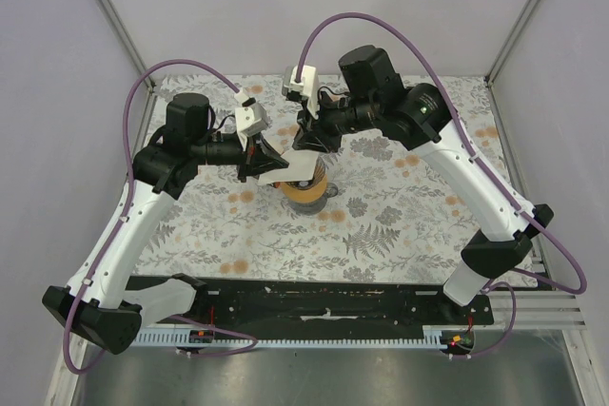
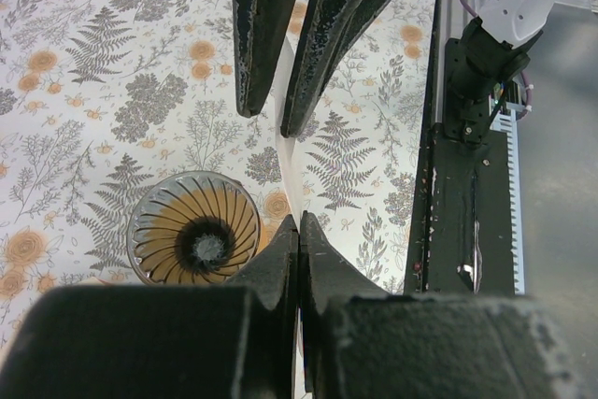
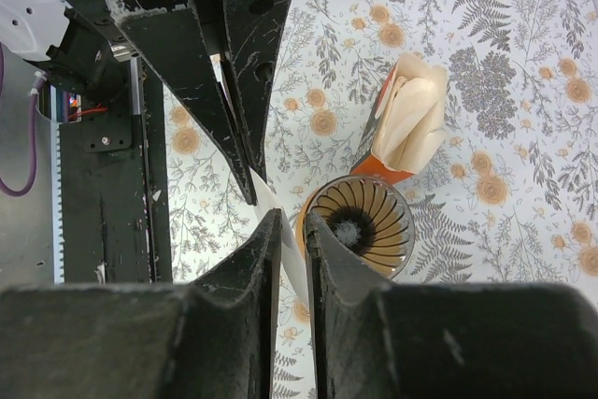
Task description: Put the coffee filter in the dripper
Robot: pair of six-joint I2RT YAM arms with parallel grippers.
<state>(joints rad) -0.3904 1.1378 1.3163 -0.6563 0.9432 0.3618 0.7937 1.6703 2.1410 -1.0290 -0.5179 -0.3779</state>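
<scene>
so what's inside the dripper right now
Nothing: the dripper shows bare ribs down to its dark drain hole. The coffee filter hangs edge-on outside it, pinched in the left claw, which covers a bit of the rim.

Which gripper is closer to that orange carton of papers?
Left, narrowly. The orange carton stands past the dripper, alongside the left gripper; the right gripper ends short of it, beside the dripper's rim.
</scene>
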